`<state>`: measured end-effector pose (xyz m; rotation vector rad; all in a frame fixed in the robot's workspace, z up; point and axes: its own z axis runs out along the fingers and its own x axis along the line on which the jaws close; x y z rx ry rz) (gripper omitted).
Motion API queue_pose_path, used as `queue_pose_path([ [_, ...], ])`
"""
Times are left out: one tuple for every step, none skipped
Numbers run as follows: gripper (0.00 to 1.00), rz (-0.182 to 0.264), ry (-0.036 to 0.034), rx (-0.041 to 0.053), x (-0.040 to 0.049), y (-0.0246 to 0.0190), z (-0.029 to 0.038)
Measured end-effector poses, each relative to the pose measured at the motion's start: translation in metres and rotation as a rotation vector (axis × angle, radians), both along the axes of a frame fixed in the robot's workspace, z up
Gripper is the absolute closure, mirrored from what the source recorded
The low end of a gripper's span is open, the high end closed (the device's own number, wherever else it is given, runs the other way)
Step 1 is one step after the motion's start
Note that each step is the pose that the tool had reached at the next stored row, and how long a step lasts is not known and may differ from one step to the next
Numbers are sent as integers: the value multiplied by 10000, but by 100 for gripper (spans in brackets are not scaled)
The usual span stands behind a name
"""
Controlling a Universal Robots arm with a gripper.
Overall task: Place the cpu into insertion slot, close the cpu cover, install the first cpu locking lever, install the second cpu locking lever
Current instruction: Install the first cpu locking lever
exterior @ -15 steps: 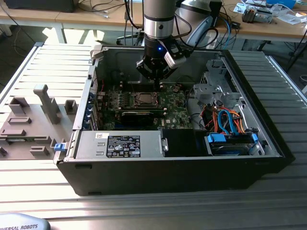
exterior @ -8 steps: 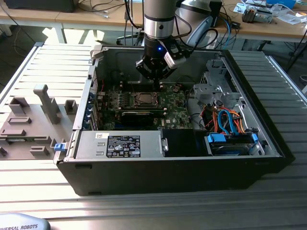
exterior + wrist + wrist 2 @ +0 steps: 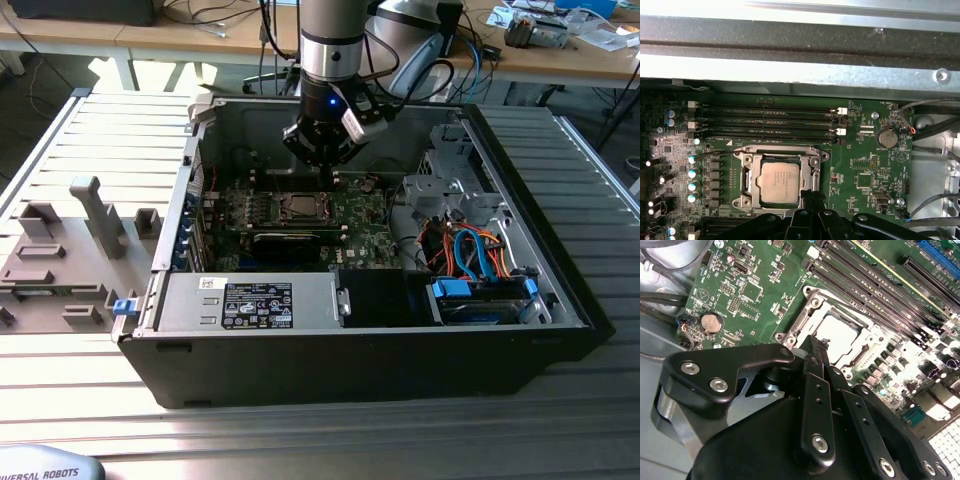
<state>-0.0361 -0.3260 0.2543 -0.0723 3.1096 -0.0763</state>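
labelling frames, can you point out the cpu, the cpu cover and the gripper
cpu (image 3: 780, 182), first wrist view, middle of its metal top
cpu cover (image 3: 781, 151), first wrist view, one side of the frame
gripper (image 3: 818, 344), second wrist view, fingertips

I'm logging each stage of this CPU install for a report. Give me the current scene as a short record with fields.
setting: open computer case on a slatted metal table
cpu: seated in the insertion slot, metal top showing
cpu cover: lying flat around the cpu
gripper: low over the motherboard, fingertips together at the edge of the insertion slot
gripper load: nothing visibly held
locking levers: state cannot be told
nearby: coin battery, memory slots
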Motion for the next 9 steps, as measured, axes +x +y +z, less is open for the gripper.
queue_pose_path([
  [89, -1, 0, 0, -3, 0, 0],
  [89, -1, -1, 1, -5, 0, 0],
  [89, 2, -1, 2, -6, 0, -1],
  [89, 3, -1, 2, -7, 0, -1],
  [89, -1, -1, 1, -11, 0, 0],
  [89, -1, -1, 1, -14, 1, 0],
  [89, 0, 0, 0, -18, 2, 0],
  [89, 1, 0, 1, -32, 8, 0],
  [89, 2, -1, 1, -44, 10, 0],
])
